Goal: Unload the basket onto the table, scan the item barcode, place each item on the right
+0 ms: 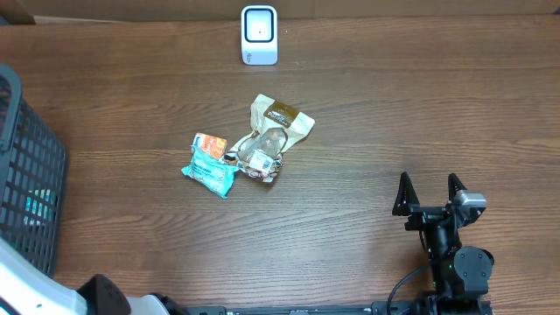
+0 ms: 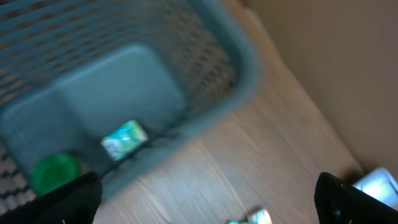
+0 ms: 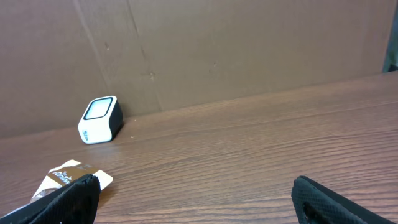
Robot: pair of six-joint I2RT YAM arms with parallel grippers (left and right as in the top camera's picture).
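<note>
First, basket (image 1: pixel 26 166): dark mesh tub at the table's left edge; the blurred left wrist view shows a teal-green packet (image 2: pixel 124 140) and a round green thing (image 2: pixel 55 173) on its floor.
Left arm (image 1: pixel 26 284): white link at the near left corner, beside the basket; its wrist is tilted down over the basket's rim.
Left gripper (image 2: pixel 208 202): fingers spread to both edges of its own view — wide apart, nothing between them.
Teal packet (image 1: pixel 208 164): lying flat mid-table, left of centre.
Tan pouch (image 1: pixel 278 121): just right of the Teal packet; a clear packet (image 1: pixel 261 159) lies over its near end.
Scanner (image 1: pixel 259 35): white, upright at the far edge, centre, well apart from the items.
Right arm (image 1: pixel 455 262): near right, reaching toward the far side, low over the table.
Right gripper (image 1: pixel 430 194): fingers pointing far, fully parted — empty, well apart from the pouch.
</note>
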